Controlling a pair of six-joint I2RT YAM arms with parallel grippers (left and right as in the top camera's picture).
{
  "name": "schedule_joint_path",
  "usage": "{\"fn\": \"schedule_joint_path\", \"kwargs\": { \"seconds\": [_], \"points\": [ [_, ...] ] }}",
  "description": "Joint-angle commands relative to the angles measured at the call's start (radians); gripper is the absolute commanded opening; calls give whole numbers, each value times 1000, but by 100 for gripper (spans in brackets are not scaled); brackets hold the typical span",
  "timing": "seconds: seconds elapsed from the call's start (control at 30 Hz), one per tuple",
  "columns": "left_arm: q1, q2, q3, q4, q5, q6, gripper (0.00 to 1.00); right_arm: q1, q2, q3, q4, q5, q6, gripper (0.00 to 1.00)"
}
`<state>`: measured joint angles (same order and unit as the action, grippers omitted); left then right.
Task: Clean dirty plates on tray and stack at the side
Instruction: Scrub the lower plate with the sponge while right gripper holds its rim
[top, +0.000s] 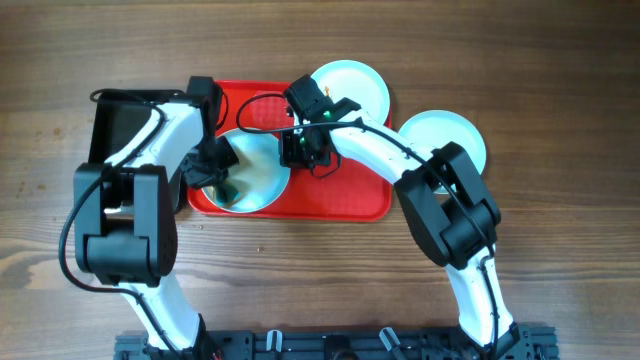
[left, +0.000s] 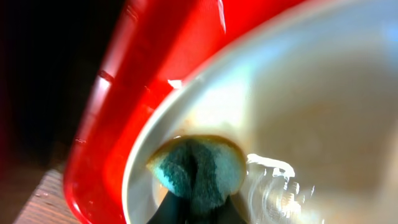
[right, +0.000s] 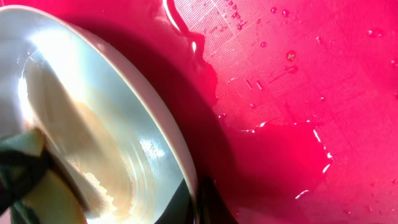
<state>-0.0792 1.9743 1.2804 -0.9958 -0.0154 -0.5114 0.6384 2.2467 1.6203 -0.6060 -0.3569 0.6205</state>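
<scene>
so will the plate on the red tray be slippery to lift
Probably slippery: the plate shines wet and the tray has pooled water. Likely stiff, holding its round shape. Pushed, it may skate on that film.

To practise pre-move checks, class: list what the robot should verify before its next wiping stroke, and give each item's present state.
1. Left gripper shut on sponge: ok.
2. Sponge touching plate: ok.
3. Right gripper shut on plate's rim: ok.
4. Plate clean: not ok, brown smears show.
5. Tray dry: not ok, wet film and drops.
</scene>
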Motion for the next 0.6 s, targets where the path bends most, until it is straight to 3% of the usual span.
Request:
{"fn": "schedule_joint_path", "kwargs": {
  "seconds": [0.0,0.07,0.27,0.4,0.57],
  "points": [
    [-2,76,-72,-20,355,185,4,-16,34,6,-5,27,8,4],
    [-1,76,-72,13,456,229,4,-16,34,6,-5,27,8,4],
    [-1,76,-10,103,508,228,4,-16,34,6,-6,27,8,4],
    [15,75,148,109,523,228,4,-16,34,6,-8,27,8,4],
    [109,66,369,1,516,227,4,-16,34,6,-8,27,8,4]
  ]
}}
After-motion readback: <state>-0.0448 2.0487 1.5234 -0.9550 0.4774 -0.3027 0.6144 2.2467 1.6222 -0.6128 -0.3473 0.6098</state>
